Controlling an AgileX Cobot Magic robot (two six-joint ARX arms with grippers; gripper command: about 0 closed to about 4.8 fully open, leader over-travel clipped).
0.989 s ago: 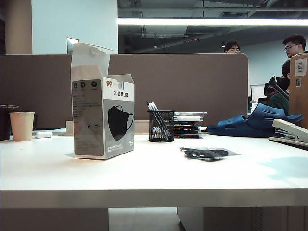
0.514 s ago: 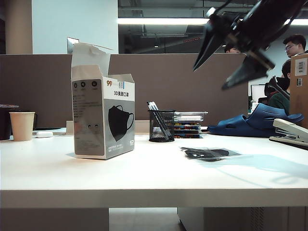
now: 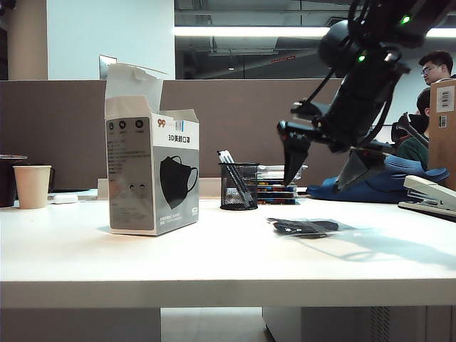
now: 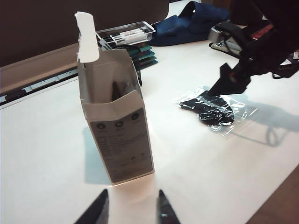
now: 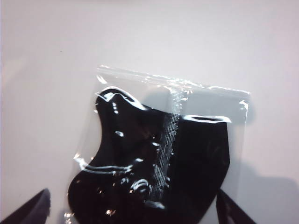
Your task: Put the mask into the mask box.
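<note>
Mask (image 3: 306,227) flat in its clear wrapper on white table (image 3: 214,263), well right of upright mask box (image 3: 152,174), flaps open. Right gripper (image 3: 324,174) poised just above mask, fingers spread wide. Left gripper (image 4: 130,210) near box, fingers apparently parted, holding nothing.

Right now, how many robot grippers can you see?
2. The right gripper hangs open above the mask; the left gripper, fingertips apart, sits near the mask box.

Right end effector (image 3: 326,169) hangs above the mask (image 3: 306,227), jaws spread, not touching. Mask lies flat on tabletop (image 3: 214,256). Mask box (image 3: 152,174) stands upright, top flaps open.
</note>
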